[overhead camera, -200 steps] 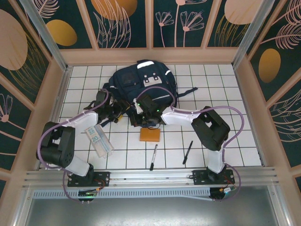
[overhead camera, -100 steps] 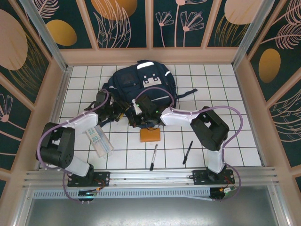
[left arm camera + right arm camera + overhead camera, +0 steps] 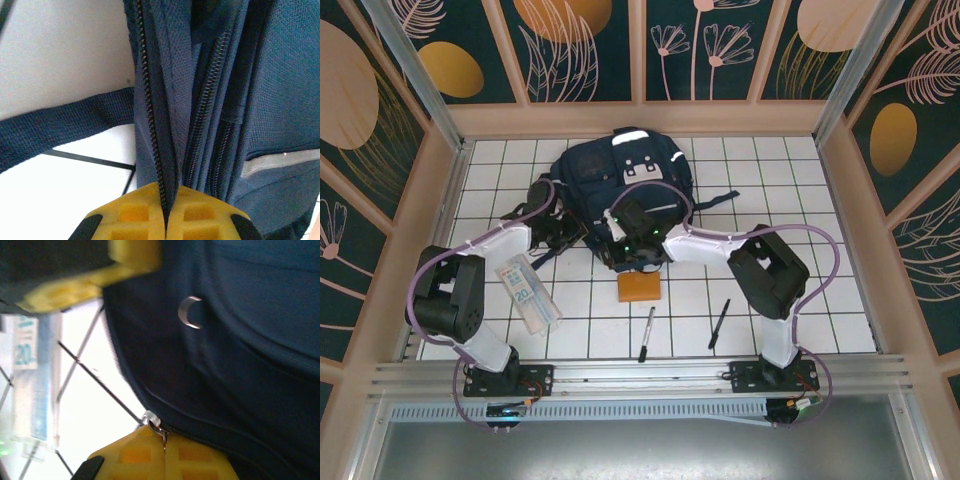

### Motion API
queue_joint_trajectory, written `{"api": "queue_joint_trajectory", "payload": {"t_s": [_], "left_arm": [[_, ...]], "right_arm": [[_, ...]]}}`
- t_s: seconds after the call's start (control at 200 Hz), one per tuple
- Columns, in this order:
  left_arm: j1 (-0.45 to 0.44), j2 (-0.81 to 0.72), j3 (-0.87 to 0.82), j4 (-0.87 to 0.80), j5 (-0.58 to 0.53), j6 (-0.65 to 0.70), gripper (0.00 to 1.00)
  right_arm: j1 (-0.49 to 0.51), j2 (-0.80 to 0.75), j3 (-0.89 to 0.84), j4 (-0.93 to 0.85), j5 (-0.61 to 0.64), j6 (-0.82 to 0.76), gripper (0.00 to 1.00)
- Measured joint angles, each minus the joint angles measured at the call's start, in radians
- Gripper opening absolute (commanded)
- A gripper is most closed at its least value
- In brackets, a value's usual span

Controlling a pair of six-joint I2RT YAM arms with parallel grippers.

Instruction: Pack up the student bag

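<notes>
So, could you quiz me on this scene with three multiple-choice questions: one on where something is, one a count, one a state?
1. Where is the orange block?
A. Inside the student bag
B. Against the far wall
C. On the table, between the bag and the pens

2. How many pens lie on the table?
A. Two
B. One
C. Four

3. What are the left arm's jaws doing?
A. Standing wide open
B. Shut on the bag's zipper edge
C. Holding a pen

Answers:
1 C: the top view shows it on the tiles just nearer than the bag.
2 A: two dark pens lie near the arms' bases.
3 B: the left wrist view shows the yellow jaws pinched together on navy fabric beside the zipper teeth.
</notes>
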Motion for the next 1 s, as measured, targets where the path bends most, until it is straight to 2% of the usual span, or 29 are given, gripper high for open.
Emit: {"api": "queue_joint_trajectory", "payload": {"t_s": [0.27,0.43,0.525,0.571,0.736,0.871,0.996], "left_arm": [[0.045,0.125,0.174,-0.091,0.000,0.199,0.00],[0.060,0.215,0.336,-0.192,-0.019,0.317,0.00],[0.087,0.250,0.398,-0.238,-0.032,0.358,0.34],[0.109,0.257,0.418,-0.243,-0.055,0.370,0.45],[0.161,0.208,0.389,-0.240,-0.071,0.363,0.60],[0.155,0.047,0.185,-0.235,-0.023,0.317,0.66],[0.150,-0.086,-0.010,-0.214,0.052,0.211,0.74]], "right_arm": [[-0.143,-0.121,-0.090,-0.130,0.014,-0.122,0.00],[-0.169,-0.128,-0.093,-0.170,0.063,-0.163,0.00],[-0.155,-0.117,-0.069,-0.187,0.067,-0.183,0.00],[-0.143,-0.103,-0.047,-0.210,0.073,-0.186,0.00],[-0.069,0.003,0.087,-0.277,0.067,-0.182,0.00],[-0.004,0.088,0.214,-0.286,0.018,-0.178,0.00],[0.031,0.134,0.290,-0.281,-0.038,-0.174,0.00]]}}
